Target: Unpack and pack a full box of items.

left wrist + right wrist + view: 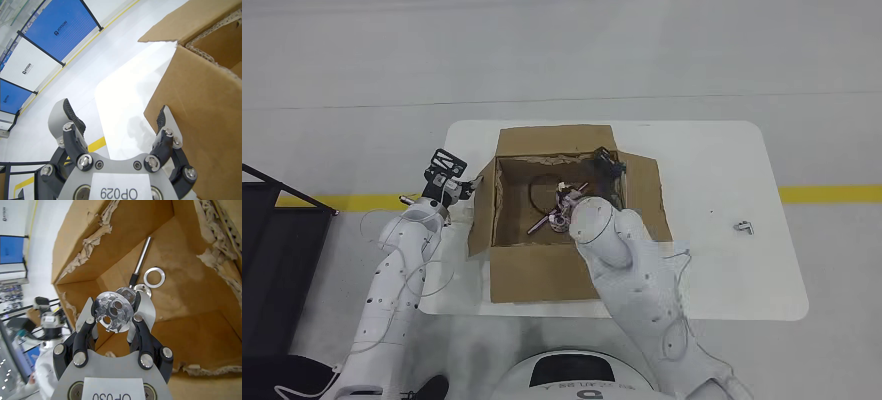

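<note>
**A:** Fingers (84, 316) of the right gripper (114, 311): we log them clamped on a machined metal disc (113, 313), one pad on either side of its rim, with the disc face turned back toward the wrist. The gripper sits inside the cardboard box (132, 234). We judge the disc is held off the floor.

**B:** Agreed. Going outward, on the box floor beyond the disc we note a small flanged piece (144, 290) with a flat ring (154, 277) just beside it. A steel rod (141, 255) has its long axis running from the gripper toward the far wall.

**A:** So the relation that matters is vertical. There are walls on every side and the flaps (537, 272) are folded outward, so the disc's way out is up through the open top. We judge a straight lift would clear them.

**B:** And the left gripper (117, 117)?

**A:** Its fingers are spread with nothing between them. It is outside the box, one fingertip just beside the outer wall. The right arm is nearer to everything inside.

**B:** For the surface, the white table (712, 180) extends to the right of the box. One small metal part (743, 227) lies there, well apart from the box. We judge that side suits a set-down.
</note>
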Controlling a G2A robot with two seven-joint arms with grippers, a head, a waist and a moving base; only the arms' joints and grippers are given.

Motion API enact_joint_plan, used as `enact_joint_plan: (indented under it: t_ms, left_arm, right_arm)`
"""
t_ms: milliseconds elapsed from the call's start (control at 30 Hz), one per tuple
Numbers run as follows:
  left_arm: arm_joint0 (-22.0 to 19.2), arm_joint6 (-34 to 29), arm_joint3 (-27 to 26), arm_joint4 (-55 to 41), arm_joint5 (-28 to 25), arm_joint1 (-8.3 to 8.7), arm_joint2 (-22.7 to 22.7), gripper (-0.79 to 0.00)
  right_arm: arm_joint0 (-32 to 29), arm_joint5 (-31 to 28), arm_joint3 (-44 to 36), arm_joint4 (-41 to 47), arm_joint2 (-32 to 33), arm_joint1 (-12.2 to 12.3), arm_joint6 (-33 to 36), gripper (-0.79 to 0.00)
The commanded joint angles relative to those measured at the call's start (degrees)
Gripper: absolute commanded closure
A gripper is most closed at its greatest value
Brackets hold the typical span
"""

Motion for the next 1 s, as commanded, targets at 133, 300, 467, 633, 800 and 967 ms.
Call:
enact_joint_plan:
  t_ms: [133, 300, 467, 633, 800, 967]
  left_arm:
    - [0.0, 0.0, 0.0, 0.0, 0.0, 0.00, 0.0, -0.785]
    - [0.0, 0.0, 0.0, 0.0, 0.0, 0.00, 0.0, -0.785]
    - [0.0, 0.0, 0.0, 0.0, 0.0, 0.00, 0.0, -0.785]
    - [0.0, 0.0, 0.0, 0.0, 0.0, 0.00, 0.0, -0.785]
    - [0.0, 0.0, 0.0, 0.0, 0.0, 0.00, 0.0, -0.785]
    - [0.0, 0.0, 0.0, 0.0, 0.0, 0.00, 0.0, -0.785]
  right_arm:
    - [2.8, -0.1, 8.8, -0.9, 1.5, -3.2, -4.0, 0.000]
    - [5.9, -0.1, 14.3, 1.1, 1.8, -6.1, -6.4, 0.000]
    - [8.4, -0.1, 19.5, 8.2, 1.0, -9.2, -17.0, 0.000]
    - [12.6, -0.1, 28.9, 19.1, -0.4, -10.4, -27.2, 0.000]
    - [16.8, -0.1, 39.1, 28.0, -1.3, -11.4, -36.6, 0.000]
    - [20.3, -0.5, 45.6, 35.7, -1.2, -12.3, -41.7, -0.225]
